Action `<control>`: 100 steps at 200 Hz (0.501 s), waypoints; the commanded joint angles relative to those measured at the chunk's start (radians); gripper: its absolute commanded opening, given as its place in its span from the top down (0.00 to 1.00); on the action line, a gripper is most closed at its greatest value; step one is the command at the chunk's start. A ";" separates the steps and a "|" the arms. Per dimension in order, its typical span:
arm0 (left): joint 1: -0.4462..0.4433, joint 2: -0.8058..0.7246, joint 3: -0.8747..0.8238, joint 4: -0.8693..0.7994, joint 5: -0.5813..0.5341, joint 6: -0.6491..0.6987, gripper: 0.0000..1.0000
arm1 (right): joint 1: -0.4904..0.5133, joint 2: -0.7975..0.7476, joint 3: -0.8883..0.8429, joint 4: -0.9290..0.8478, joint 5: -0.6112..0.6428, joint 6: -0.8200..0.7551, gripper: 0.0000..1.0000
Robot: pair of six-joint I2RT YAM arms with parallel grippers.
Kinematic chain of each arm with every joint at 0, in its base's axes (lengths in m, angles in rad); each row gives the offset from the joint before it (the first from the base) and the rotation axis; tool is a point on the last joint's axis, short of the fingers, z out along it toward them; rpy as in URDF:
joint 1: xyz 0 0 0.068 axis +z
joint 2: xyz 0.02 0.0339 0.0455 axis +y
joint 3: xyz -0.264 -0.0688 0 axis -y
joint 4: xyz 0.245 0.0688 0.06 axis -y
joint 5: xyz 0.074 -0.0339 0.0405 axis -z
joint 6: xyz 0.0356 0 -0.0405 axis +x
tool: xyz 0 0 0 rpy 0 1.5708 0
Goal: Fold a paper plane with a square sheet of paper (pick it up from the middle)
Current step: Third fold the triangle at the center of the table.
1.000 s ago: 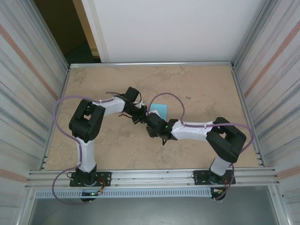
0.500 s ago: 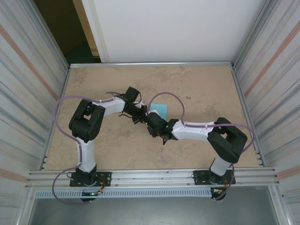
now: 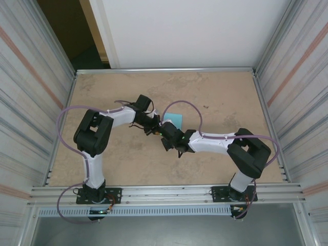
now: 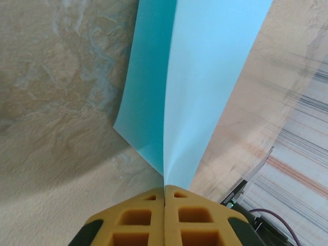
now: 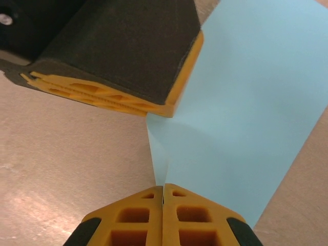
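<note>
Tan, mottled board makes up the table (image 3: 215, 92), and near its middle the two arms bend inward until their wrists almost meet. Just beyond that meeting point, toward the far side, lies the square sheet of paper (image 3: 174, 118), light blue and seemingly unfolded apart from one soft ridge running away from where it is pinched; it has no dart shape yet. I judge this to be an early folding step, with both arms taking hold of the sheet at its near part so that one half can be brought over the other. The left gripper (image 4: 164, 192) has its yellow pads pressed together with no gap, and the paper rises straight out from between them, its two faces falling away on either side of the ridge. The right gripper (image 5: 163, 189) is likewise clamped on the sheet, jaws together, gripping it just beside the left one's tip, the two nearly touching. Whether the sheet's far edge rests on the table or hangs clear I cannot tell. The next move calls for a coordinated, gentle motion, since two tight pinches so close together could tear or crumple thin paper if the arms pull apart unevenly.
</note>
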State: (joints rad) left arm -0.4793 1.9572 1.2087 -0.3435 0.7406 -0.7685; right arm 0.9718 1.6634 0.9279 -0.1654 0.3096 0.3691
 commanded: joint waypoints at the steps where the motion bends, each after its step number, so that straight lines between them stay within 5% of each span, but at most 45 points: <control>1: 0.045 -0.072 -0.017 -0.009 0.009 -0.008 0.87 | -0.018 -0.057 -0.036 0.028 -0.092 -0.016 1.00; 49: 0.135 -0.144 -0.035 -0.004 -0.003 0.028 0.75 | -0.072 -0.102 -0.099 0.117 -0.350 -0.006 1.00; 100: 0.108 -0.116 0.014 0.006 0.008 0.053 0.72 | -0.092 -0.084 -0.114 0.169 -0.531 0.015 1.00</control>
State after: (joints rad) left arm -0.3450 1.8305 1.1912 -0.3382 0.7326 -0.7448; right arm 0.8852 1.5887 0.8261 -0.0441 -0.0906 0.3656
